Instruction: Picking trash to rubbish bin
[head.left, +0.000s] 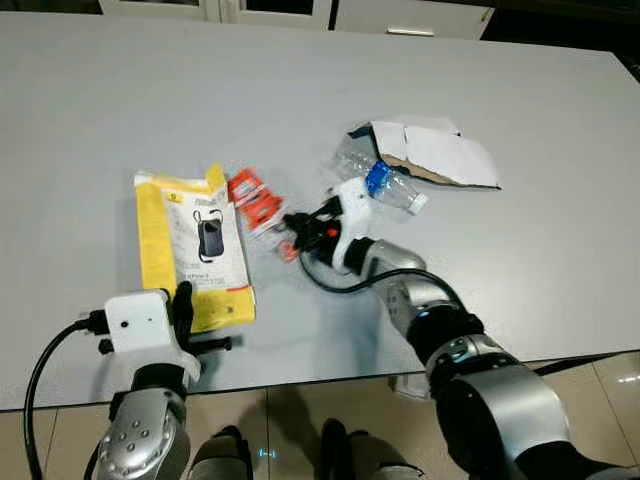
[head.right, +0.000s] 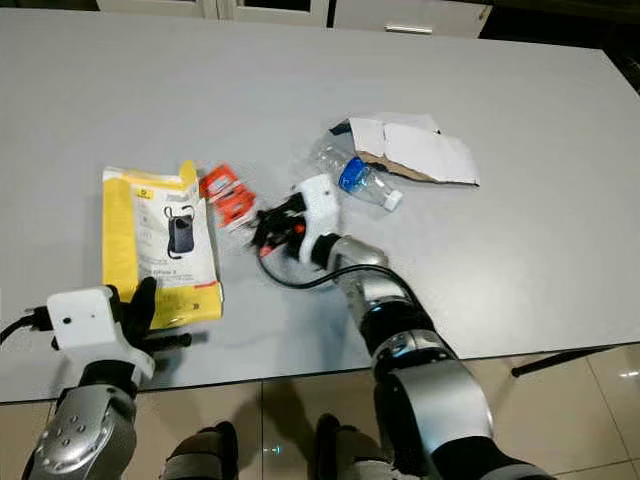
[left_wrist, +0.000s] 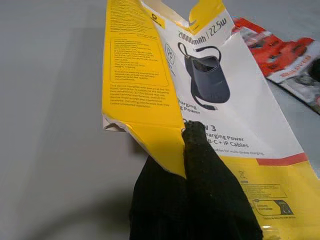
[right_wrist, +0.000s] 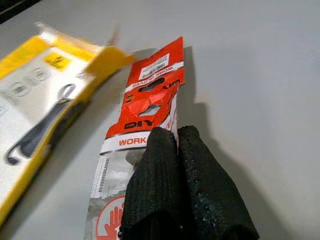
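A yellow and white power-bank box (head.left: 190, 245) is held up off the grey table (head.left: 120, 100). My left gripper (left_wrist: 192, 129) is shut on the box's near yellow edge. To the right of the box, a red glove wrapper (right_wrist: 150, 102) is pinched at its near end by my shut right gripper (head.left: 292, 235). Behind the right wrist, a clear plastic bottle (head.left: 385, 180) with a blue label lies on its side. It touches a torn piece of white and brown cardboard (head.left: 435, 152).
The table's front edge (head.left: 300, 385) runs just before my arms, with tiled floor below. White cabinet fronts (head.left: 400, 15) stand behind the table's far edge. A black cable (head.left: 330, 280) loops from the right wrist back to the right forearm.
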